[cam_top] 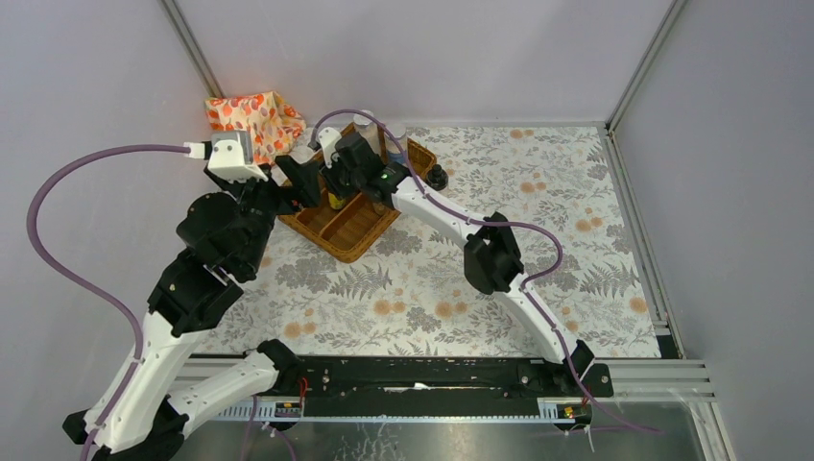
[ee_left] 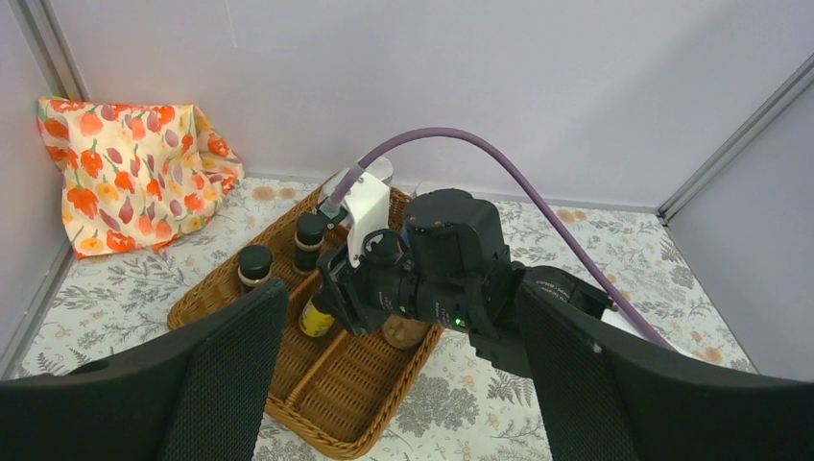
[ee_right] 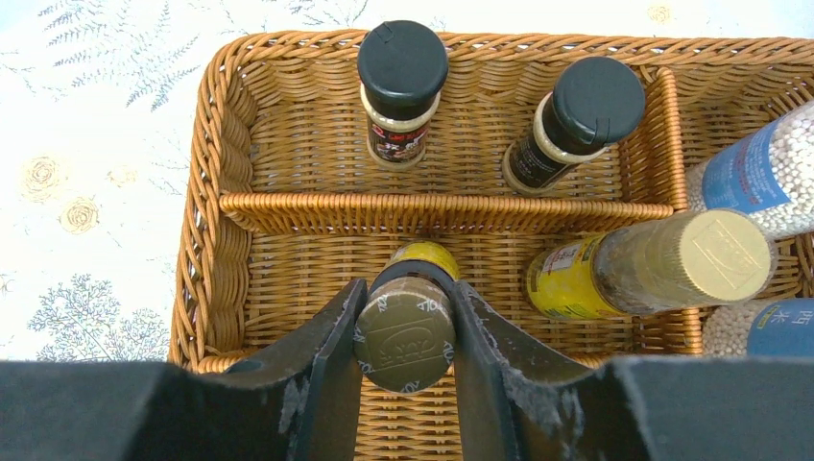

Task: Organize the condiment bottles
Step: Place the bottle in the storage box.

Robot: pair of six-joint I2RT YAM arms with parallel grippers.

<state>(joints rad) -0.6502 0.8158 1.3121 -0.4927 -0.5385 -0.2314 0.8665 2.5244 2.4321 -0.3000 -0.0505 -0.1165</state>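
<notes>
Right wrist view: the right gripper (ee_right: 404, 293) is narrowed onto a gold-lidded bottle (ee_right: 403, 331), one finger pressed to each side just under the lid.
Held bottle: yellow-labelled, inside the middle compartment of the wicker tray (ee_right: 206, 192); whether its base rests on the weave cannot be told.
Same compartment: a second gold-lidded bottle (ee_right: 653, 264) sits to the right of the held one, apart from it.
Beyond the divider (ee_right: 432, 202): two black-capped spice jars (ee_right: 403, 72) stand apart from each other in the far compartment.
Right-hand section: two white-filled jars (ee_right: 758, 173) with blue labels, cut off by the picture edge.
Left wrist view: the left gripper (ee_left: 398, 288) is spread wide with nothing between its fingers (ee_left: 230, 375); it hangs high over the tray's left edge, facing the right arm's wrist.
Top external view: both grippers meet over the tray at the far left of the table (cam_top: 576, 221).
Outside the tray: one loose black-capped jar (cam_top: 437, 178) stands on the table just beside the tray's right corner.
Back corner: an orange-patterned cloth (ee_left: 134, 173) lies bunched against the wall, near the tray.
</notes>
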